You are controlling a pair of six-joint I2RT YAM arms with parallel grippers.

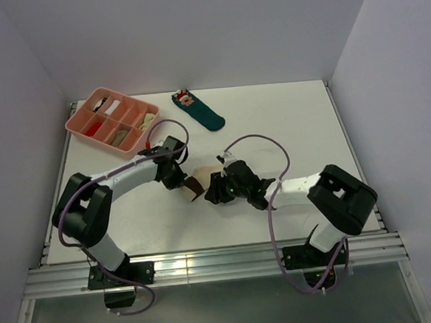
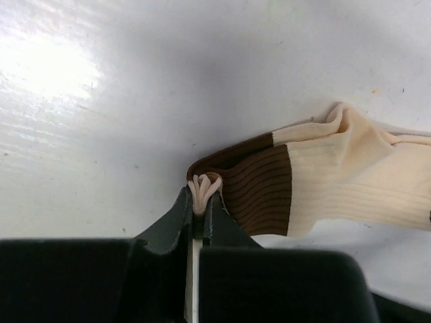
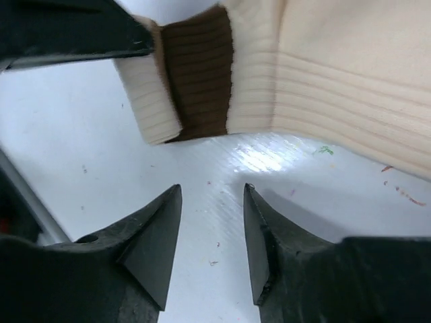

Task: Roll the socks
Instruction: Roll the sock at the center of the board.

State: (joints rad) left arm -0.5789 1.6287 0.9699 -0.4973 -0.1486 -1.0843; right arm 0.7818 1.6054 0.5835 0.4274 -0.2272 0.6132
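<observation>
Item: cream banded sock (image 2: 337, 182), lay well right of the pink tray (image 1: 74, 128), toward its near side. My left claw (image 2: 204, 198): clamped shut on its folded edge. My right claw (image 3: 212, 202): stood half open, empty.

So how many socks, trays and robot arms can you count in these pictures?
Socks in view: 2, the banded sock and the teal sock
Trays: 1, the pink tray
Robot arms: 2, the left arm and the right arm
Total: 5
</observation>
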